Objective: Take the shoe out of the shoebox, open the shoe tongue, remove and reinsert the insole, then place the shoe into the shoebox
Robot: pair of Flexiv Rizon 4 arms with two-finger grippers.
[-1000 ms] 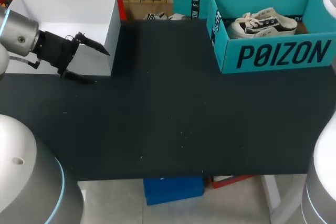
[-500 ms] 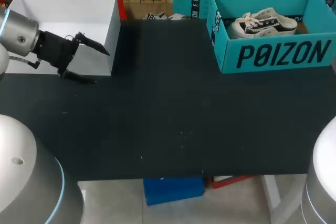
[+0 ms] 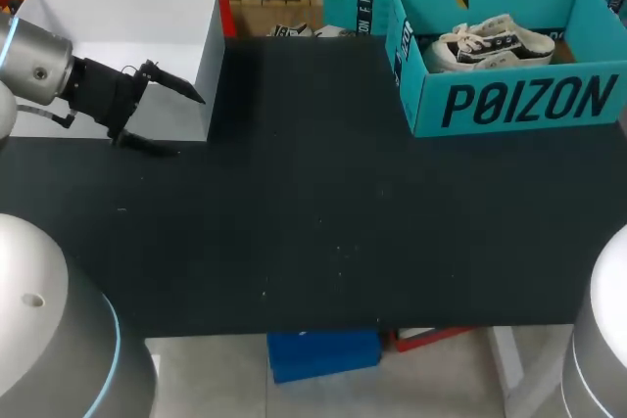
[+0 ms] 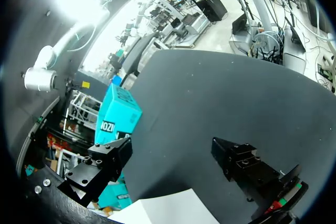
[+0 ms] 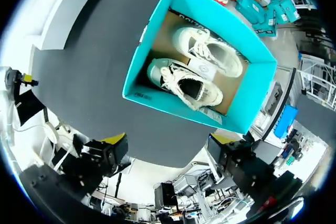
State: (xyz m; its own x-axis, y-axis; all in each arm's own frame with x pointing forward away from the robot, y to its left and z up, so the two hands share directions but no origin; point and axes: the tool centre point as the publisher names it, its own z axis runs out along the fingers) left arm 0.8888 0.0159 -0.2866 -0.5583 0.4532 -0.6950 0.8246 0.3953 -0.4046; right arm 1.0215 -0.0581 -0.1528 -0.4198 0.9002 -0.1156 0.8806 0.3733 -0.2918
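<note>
As the head view has it, shoebox [image 3: 509, 105]: one, teal, open, far right of worktop [image 3: 323, 203]; two white sneakers [image 3: 495, 41] inside.
Left wrist, left gripper [image 4: 168, 153]: fingers wide apart, empty, beside one white box [image 4: 163, 211].
Right wrist, right gripper [image 5: 167, 148]: fingers spread, empty, above shoebox.
</note>
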